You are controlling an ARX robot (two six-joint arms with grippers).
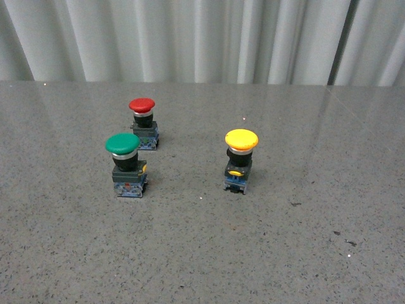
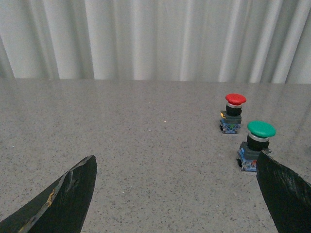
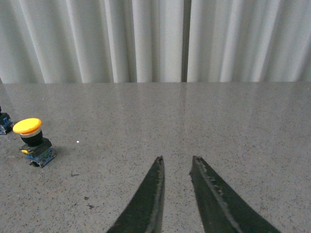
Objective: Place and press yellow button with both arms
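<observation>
The yellow button (image 1: 240, 158) stands upright on the grey speckled table, right of centre in the front view: yellow mushroom cap, black body, blue base. It also shows in the right wrist view (image 3: 32, 141), far off to one side of my right gripper (image 3: 177, 160), which is slightly open, holds nothing and hovers over bare table. My left gripper (image 2: 177, 162) is open wide and empty, with bare table between its fingers; the green button stands well beyond one finger. Neither arm shows in the front view.
A green-capped button (image 1: 126, 164) and a red-capped button (image 1: 143, 122) stand left of the yellow one; both show in the left wrist view, green (image 2: 256, 145) and red (image 2: 233, 113). A white pleated curtain (image 1: 202, 38) closes off the table's far edge.
</observation>
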